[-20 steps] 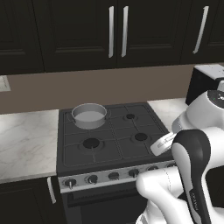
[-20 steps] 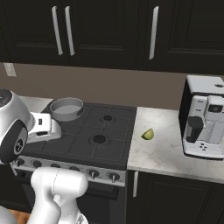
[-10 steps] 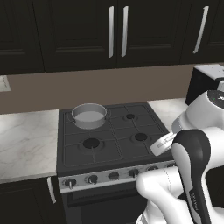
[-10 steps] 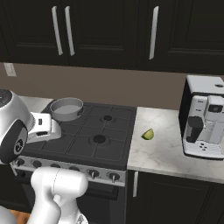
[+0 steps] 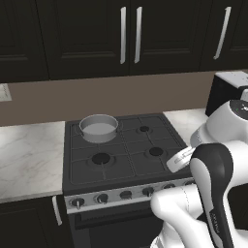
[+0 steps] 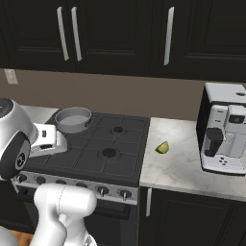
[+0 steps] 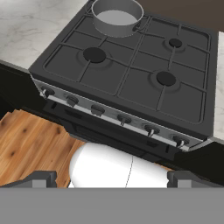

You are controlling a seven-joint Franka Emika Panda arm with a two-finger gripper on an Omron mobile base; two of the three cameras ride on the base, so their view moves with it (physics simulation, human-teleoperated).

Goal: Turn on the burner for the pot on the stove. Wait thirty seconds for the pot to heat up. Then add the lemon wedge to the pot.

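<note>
Nothing moves since earlier frames. Gripper (image 7: 112,177) hangs back, jaws apart, empty. Pot (image 5: 99,128) on back-left burner of stove (image 5: 121,157); lemon wedge (image 6: 163,147) waits on counter (image 6: 192,163).

Sitting in stock: one small round silver-grey metal pot (image 5: 98,128); one black gas stove (image 5: 126,155) carrying four round burners and six dark knobs; one yellow-green lemon wedge (image 6: 163,147); one white-and-black coffee machine (image 6: 225,136).

Stove (image 5: 121,160) top open on three burners; pot (image 5: 99,128) occupies the rear left burner; knob strip (image 7: 113,116) unobstructed from the front; lemon wedge (image 6: 163,147) lies alone on bare desk (image 6: 187,168); coffee machine (image 6: 224,129) blocks the far right; dark cabinets (image 5: 131,36) overhang the rear.
</note>
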